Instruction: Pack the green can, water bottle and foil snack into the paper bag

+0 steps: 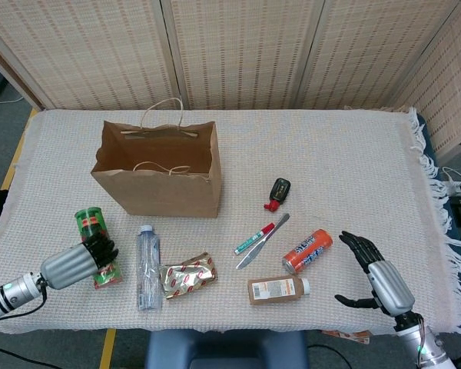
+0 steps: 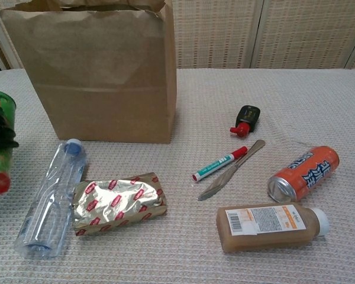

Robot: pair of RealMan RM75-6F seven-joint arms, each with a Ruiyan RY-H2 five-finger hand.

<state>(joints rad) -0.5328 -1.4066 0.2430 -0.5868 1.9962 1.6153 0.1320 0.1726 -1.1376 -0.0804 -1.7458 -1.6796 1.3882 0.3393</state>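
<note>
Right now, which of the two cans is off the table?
The green can, gripped by the left hand and lifted clear. The orange can lies on its side on the tablecloth, untouched.

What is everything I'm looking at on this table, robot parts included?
paper bag: one, brown, open, standing at the back left.
green can: one, green with red, gripped by the left robot hand at the front left.
water bottle: one, clear, lying in front of the bag.
foil snack: one, gold with red, right beside the bottle.
marker: one, green and white with a red cap, centre.
knife: one, silver, beside the marker.
small bottle: one, black with a red cap, behind the marker.
orange can: one, lying at the right.
brown bottle: one, white cap, lying in front of the orange can.
table cloth: one, cream, fringed.
left robot hand: dark fingers around the green can.
right robot hand: front right, fingers spread, holding nothing.
</note>
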